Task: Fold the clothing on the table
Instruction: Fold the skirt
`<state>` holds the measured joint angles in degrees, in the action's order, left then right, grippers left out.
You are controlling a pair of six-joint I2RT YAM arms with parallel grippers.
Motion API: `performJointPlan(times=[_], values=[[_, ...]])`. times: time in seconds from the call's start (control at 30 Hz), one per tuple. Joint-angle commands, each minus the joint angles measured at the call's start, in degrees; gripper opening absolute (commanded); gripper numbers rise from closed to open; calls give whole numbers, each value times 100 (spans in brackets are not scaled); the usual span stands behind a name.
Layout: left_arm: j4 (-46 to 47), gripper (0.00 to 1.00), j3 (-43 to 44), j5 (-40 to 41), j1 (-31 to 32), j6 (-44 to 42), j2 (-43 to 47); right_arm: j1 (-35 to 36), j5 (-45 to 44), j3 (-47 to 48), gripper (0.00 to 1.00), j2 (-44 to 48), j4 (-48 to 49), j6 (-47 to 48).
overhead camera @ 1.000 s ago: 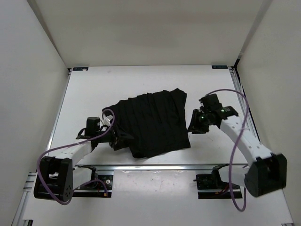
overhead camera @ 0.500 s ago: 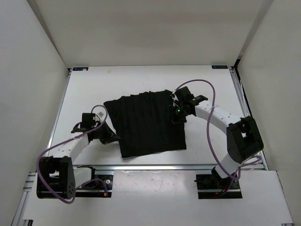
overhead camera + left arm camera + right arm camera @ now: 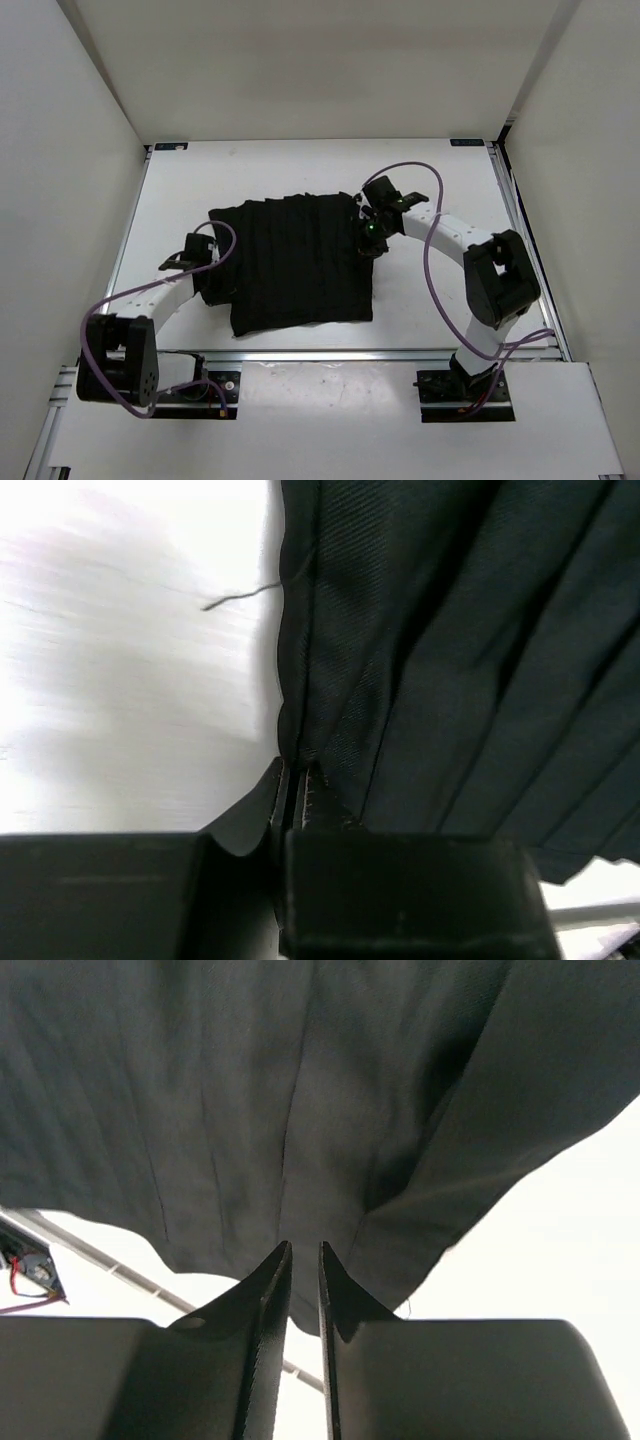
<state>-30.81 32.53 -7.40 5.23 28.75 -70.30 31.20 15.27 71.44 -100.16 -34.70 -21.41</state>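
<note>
Having just closed, the left tool is pinching the left edge and the right tool is empty above the right edge of the clothing — now shifting leftward at centre frame on the surface — so folding is likely starting.

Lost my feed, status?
One shut on cloth: left pincer at left edge, right pincer empty above right edge. Cloth spread between them. Nothing in the way.

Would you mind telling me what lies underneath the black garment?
The clothing lies spread on the white table, which shows on every side of it. The patch of table beneath the fabric is covered, so I cannot tell whether anything else lies there.
</note>
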Motion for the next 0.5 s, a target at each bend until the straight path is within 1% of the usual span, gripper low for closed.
performJointPlan(times=[0.0, 0.03, 0.07, 0.1, 0.23, 0.27, 0.37, 0.47], values=[[417, 0, -2, 309, 328, 139, -325, -18, 38, 432, 22, -310, -178, 243], [609, 0, 94, 300, 390, 226, -413, -18, -41, 493, 24, -329, -247, 260], [785, 0, 252, 344, 495, 314, -623, -18, -102, 563, 29, -381, -291, 338], [926, 0, 349, 414, 679, 324, -877, -44, -146, 581, 32, -399, -327, 304], [1200, 0, 1191, 537, 1181, 456, -1809, -123, -392, 617, 43, -320, -511, 374], [1200, 0, 1464, 564, 1225, 430, -1942, -175, -541, 547, 43, -224, -599, 400], [1174, 0, 1974, 608, 1322, 499, -2443, -351, -822, 416, 46, 57, -705, 410], [1129, 0, 2248, 599, 1270, 491, -2567, -623, -964, 64, 47, 426, -749, 287]])
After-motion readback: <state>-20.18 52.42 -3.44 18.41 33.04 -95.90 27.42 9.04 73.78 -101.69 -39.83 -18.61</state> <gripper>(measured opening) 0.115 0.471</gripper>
